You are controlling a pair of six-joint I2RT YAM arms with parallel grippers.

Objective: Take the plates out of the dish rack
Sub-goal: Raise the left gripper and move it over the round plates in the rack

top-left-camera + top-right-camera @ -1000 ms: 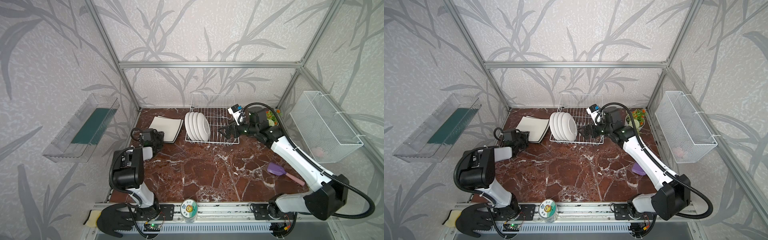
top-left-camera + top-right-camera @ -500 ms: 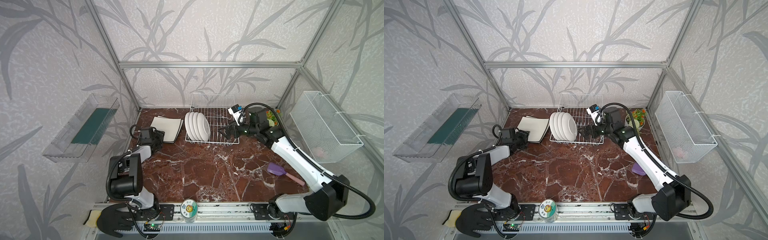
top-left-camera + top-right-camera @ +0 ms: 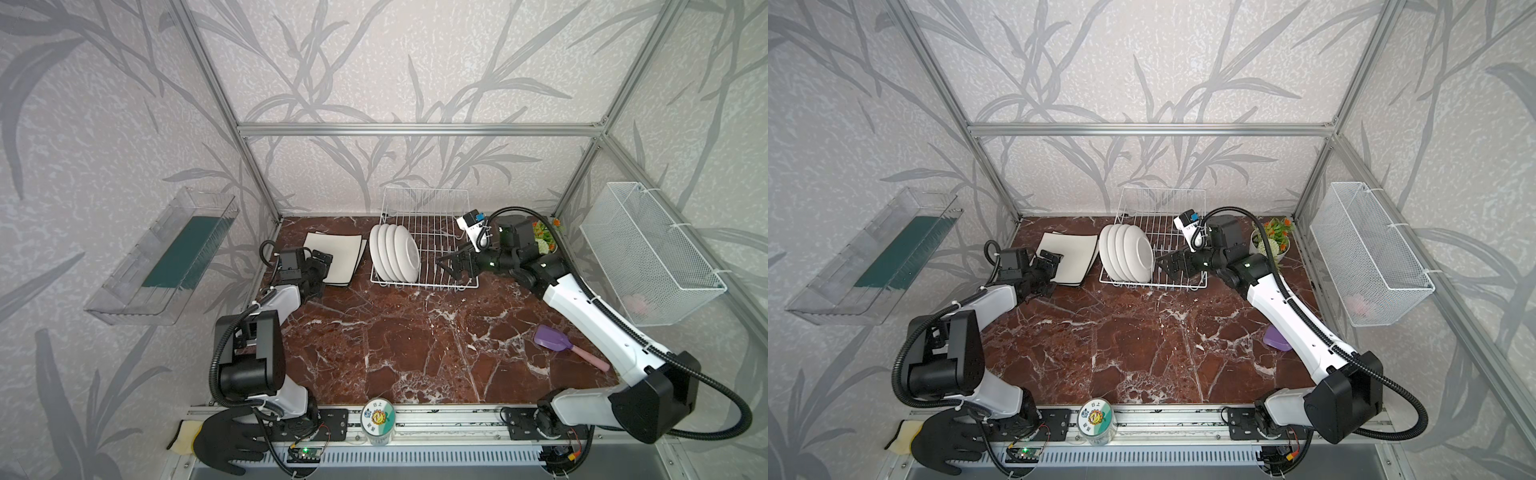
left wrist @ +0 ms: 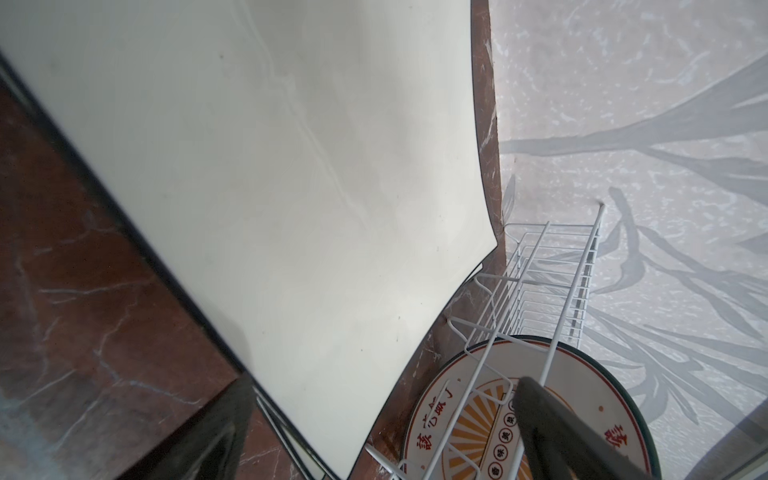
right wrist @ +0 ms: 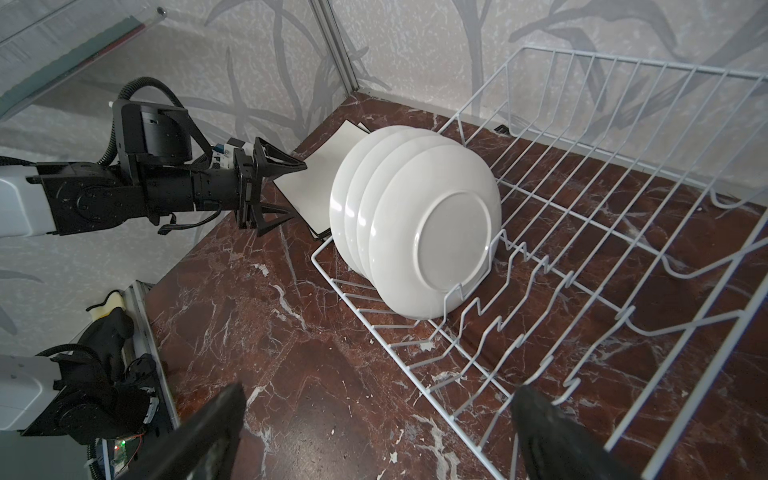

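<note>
The white wire dish rack (image 3: 440,232) (image 3: 1163,220) stands at the back of the marble table. Several round white plates (image 3: 395,253) (image 3: 1127,253) (image 5: 415,224) stand upright at its left end; the left wrist view shows an orange sunburst print (image 4: 478,415) on one. Left of the rack, square plates (image 3: 336,257) (image 3: 1069,259) (image 4: 270,166) lie stacked flat, cream on black. My left gripper (image 3: 320,266) (image 3: 1050,266) (image 4: 374,449) is open at the stack's near corner. My right gripper (image 3: 455,266) (image 3: 1177,264) (image 5: 374,436) is open and empty over the rack's near right edge.
A clear plastic tray (image 3: 162,257) hangs on the left wall and a white mesh basket (image 3: 648,253) on the right wall. A purple scoop (image 3: 552,336) lies at the right, a potted plant (image 3: 544,237) stands in the back right corner, and a jar (image 3: 376,417) is on the front rail.
My left gripper's jaws have spread apart at the corner of the square plates, and the gripper has risen a little. The right arm has barely moved.
</note>
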